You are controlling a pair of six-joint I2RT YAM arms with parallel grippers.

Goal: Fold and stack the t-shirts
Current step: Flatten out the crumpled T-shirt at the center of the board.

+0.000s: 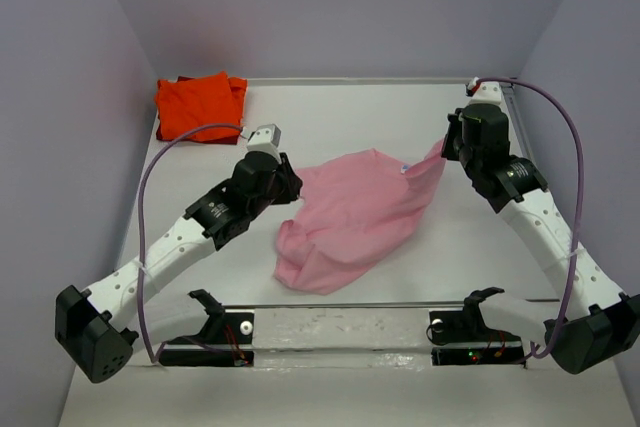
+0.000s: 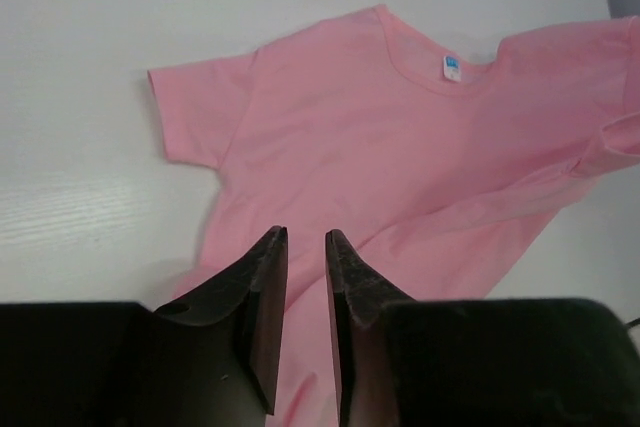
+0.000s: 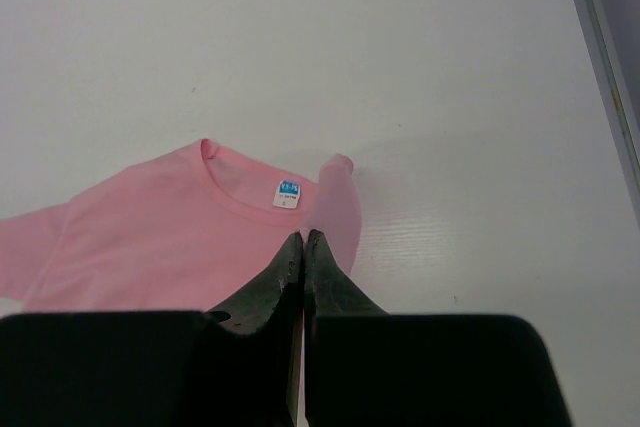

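**Location.** The pink t-shirt (image 1: 350,212) lies near the middle of the table (image 1: 330,117), partly spread. Its hem end is bunched toward the near left. The orange-red t-shirt (image 1: 198,104) lies folded at the far left corner, well apart from the pink one.

**Gripper state.** The right gripper (image 3: 303,237) is closed tight on the pink t-shirt at its right sleeve, and the cloth rises from the table toward it. The left gripper (image 2: 305,237) hovers over the left side of the garment. Its jaws stand narrowly apart with nothing between them.

**Handling.** We judge the fabric to be light, thin and wholly limp. It drapes, wrinkles and follows whichever point is lifted, and it offers no stiffness to push against. We judge it neither fragile nor slippery, although a shallow pinch may catch only one layer.

**Grasp points.**
- We recommend taking hold at seams and edges, where the cloth is doubled.
- The free sleeve (image 2: 195,112) lies flat on the table and is one such point; the shoulder beside the collar (image 2: 420,72) is another.
- A hold opposite the right gripper lets us tension the shirt flat.
- We avoid the bunched hem, where the layers cannot be told apart.
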